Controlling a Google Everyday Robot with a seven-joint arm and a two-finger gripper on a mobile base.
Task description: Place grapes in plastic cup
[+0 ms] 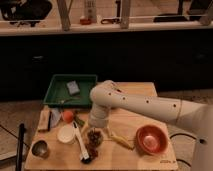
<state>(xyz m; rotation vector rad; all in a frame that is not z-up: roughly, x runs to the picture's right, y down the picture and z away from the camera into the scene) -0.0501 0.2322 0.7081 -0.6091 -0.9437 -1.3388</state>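
Operator: Brush (83, 150), black head and white handle, lies nearest on the worktop (130, 157). Confirm it is not a task item.

Technician: Confirmed. Metal cup (40, 148) stands at the front left corner; contents not discernible. Neither belongs to the task.

Operator: Status of the grapes?

Technician: Grapes (93, 139) show as a dark red cluster just right of the brush handle, directly under the claw (97, 131). Claw points down at a tilt, at or just above the cluster. Open or closed: open. Whether it grips the grapes: it does not.

Operator: Plastic cup?

Technician: Not positively identified. White round container (66, 134) stands just left of the brush handle and appears empty; it is the likeliest candidate. A clear cup around the grapes cannot be ruled out.

Operator: Progress?

Technician: Judged incomplete. No grapes are visible in the white container. Left to do, on that reading: secure the grasp, lift, transfer left, release into the cup.

Operator: Other containers, moving back.

Technician: Red bowl (150, 139) at right appears empty; banana (120, 140) lies between it and the grapes. Green tray (54, 95) at the far left holds a blue sponge (73, 87) and a small item too indistinct to name
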